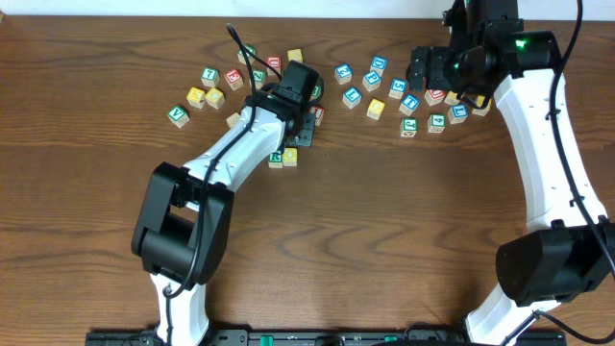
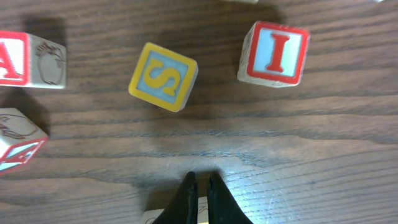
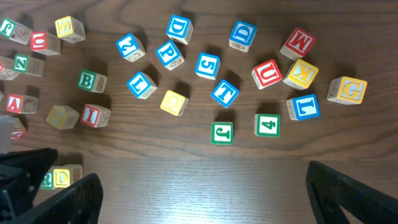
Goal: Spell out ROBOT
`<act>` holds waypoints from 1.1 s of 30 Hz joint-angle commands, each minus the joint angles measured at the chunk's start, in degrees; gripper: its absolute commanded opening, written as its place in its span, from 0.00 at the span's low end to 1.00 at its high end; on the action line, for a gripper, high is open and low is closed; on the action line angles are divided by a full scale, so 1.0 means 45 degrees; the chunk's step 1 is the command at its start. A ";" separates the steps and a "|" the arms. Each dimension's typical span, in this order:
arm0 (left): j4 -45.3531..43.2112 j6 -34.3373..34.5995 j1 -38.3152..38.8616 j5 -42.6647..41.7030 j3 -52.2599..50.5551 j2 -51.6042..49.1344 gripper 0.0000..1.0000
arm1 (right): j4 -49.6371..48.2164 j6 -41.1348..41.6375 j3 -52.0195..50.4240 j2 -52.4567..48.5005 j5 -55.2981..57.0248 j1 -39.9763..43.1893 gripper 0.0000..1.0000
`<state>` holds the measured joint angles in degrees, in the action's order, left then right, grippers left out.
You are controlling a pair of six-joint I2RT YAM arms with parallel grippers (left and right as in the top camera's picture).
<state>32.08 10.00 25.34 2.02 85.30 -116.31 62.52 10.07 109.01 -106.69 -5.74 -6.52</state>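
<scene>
1. While the left gripper (image 2: 199,186) has its fingers pinched almost together with nothing between the tips, it sits just beside the started word. A pale block edge at its 7 o'clock is cut off and unreadable.
2. Left wrist view, legible: red A block (image 2: 15,59) at 10 o'clock, yellow S block (image 2: 163,76) at 11, red I block (image 2: 273,53) at 1. None is needed.
3. Word so far, at 7 o'clock in the right wrist view: green R block (image 3: 46,180) touching O block (image 3: 63,177).
4. Loose: green B block (image 3: 91,81) at 10 o'clock, blue T block (image 3: 224,93) near centre. The yellow block (image 3: 174,102) could be O or Q; too faint to tell.
5. Right gripper (image 3: 202,180): spread wide, empty.
6. Risks: the left fingers could knock R–O askew, the wide right jaws could snag T's close neighbours, or Q could be picked for O.
</scene>
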 commanded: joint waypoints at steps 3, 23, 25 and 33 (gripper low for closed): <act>0.0053 -0.0219 -0.0005 -0.0068 -0.0170 -0.0544 0.07 | 0.0019 0.0131 0.0223 -0.0019 0.0058 -0.0092 0.99; 0.0481 -0.0219 0.0029 -0.0073 -0.0170 -0.0738 0.08 | 0.0019 0.0131 0.0223 -0.0019 0.0058 -0.0097 0.99; 0.0568 -0.0219 0.0029 -0.0073 -0.0170 -0.0738 0.07 | 0.0019 0.0131 0.0223 -0.0019 0.0058 -0.0097 0.99; 0.0826 -0.0219 0.0029 -0.0068 -0.0170 -0.0738 0.07 | 0.0019 0.0131 0.0223 -0.0019 0.0058 -0.0097 0.99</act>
<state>35.59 10.00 25.34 1.80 85.21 -118.76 62.54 10.07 109.01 -106.69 -5.72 -6.52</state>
